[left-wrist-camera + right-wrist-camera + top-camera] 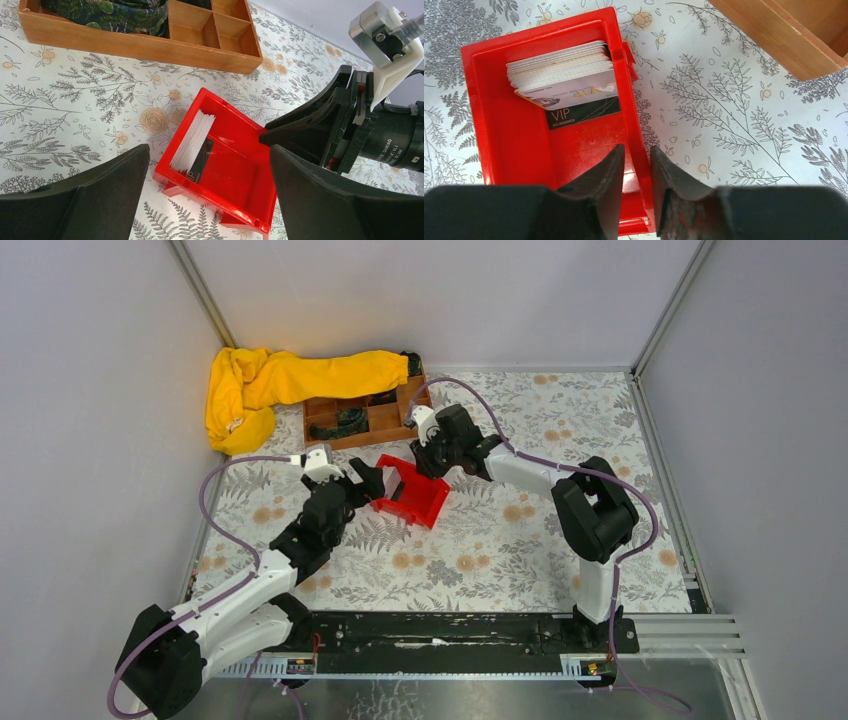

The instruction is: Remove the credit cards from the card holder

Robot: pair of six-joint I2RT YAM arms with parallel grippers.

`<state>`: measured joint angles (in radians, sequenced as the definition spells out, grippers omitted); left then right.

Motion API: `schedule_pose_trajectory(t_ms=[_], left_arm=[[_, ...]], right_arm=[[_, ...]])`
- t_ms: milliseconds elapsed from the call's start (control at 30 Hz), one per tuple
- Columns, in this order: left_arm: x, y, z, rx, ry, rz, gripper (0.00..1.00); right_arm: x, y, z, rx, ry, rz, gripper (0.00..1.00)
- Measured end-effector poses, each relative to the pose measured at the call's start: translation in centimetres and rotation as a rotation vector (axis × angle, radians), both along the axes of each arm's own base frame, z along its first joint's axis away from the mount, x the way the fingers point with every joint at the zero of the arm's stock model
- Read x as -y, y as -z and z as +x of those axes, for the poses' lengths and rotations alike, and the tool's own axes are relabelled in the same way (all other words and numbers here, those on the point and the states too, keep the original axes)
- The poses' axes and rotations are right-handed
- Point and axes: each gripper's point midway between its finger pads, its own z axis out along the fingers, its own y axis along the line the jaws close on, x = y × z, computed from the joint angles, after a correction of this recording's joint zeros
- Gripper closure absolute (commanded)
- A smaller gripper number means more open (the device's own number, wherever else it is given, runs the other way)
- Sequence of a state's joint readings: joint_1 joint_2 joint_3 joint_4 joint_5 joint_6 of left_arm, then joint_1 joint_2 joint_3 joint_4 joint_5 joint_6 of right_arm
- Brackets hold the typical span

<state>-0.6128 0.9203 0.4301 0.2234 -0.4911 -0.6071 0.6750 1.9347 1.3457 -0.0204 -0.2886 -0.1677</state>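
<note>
A stack of credit cards leans at one end of a red bin, with a dark "VIP" card lowest in it. The same credit cards show inside the red bin in the left wrist view. The card holder is this red bin. My right gripper straddles the bin's side wall, one finger inside and one outside, both closing on it. My left gripper hangs open above the bin's other side, holding nothing. From above, both the left gripper and the right gripper meet at the red bin.
A brown wooden compartment tray stands just behind the bin, with dark patterned fabric in one section. A yellow cloth lies across the tray's back and left. Grey walls enclose the flowered tabletop on three sides.
</note>
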Motion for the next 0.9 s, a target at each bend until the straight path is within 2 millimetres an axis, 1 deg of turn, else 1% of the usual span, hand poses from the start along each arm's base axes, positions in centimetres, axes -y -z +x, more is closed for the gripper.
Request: schedule_pose_trajectory(t_ms=[33,167,233,433,667,900], left_arm=[[0.0,0.0,0.0,0.000,0.000,0.000,0.03],[0.0,0.1,0.0,-0.002,0.000,0.002,0.03],[0.0,0.1,0.0,-0.003,0.000,0.003,0.03],[-0.1,0.3,-0.1,-0.012,0.000,0.009,0.03],[-0.2,0.7,-0.3,-0.026,0.000,0.018,0.02],[-0.1,1.0,-0.4,-0.037,0.006,0.023,0.02]], right_arm=[[0.0,0.0,0.0,0.002,0.000,-0.001,0.75],[0.1,0.0,0.1,0.007,0.003,-0.008,0.82],[0.0,0.0,0.1,0.010,0.000,-0.008,0.88],[0.0,0.0,0.2,0.016,0.008,-0.009,1.00],[0.3,0.0,0.5,0.029,0.036,-0.012,1.00],[1.2,0.0,1.5,0.032,0.154,-0.025,1.00]])
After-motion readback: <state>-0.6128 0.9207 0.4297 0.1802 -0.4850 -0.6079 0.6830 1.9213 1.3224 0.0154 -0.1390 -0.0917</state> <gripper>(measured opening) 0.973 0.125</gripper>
